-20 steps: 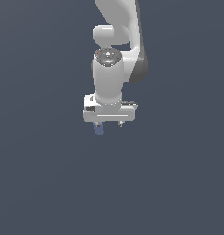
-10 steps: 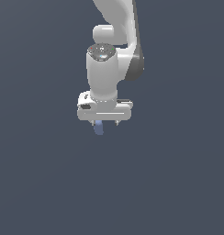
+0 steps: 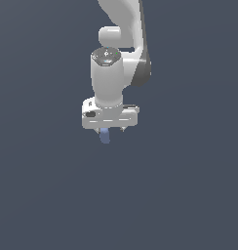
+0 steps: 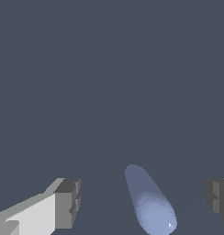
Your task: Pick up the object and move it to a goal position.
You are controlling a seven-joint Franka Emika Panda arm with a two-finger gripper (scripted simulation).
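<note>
In the exterior view the object (image 3: pixel 105 136), a small periwinkle-blue capsule, pokes out just below the white gripper (image 3: pixel 111 131), toward the exterior view's left side of the hand. The wrist view shows the object (image 4: pixel 150 206) lying between the two grey fingertips (image 4: pixel 68 202), with a clear gap on each side. The gripper (image 4: pixel 142 202) is open and straddles the capsule without touching it. The hand hides the capsule's upper part in the exterior view.
A plain dark grey surface (image 3: pixel 189 195) surrounds the arm. The white arm (image 3: pixel 111 73) rises from the gripper toward the upper edge of the exterior view. No other objects show.
The hand has shifted toward the exterior view's left and settled over the capsule. The capsule itself has stayed almost where it was.
</note>
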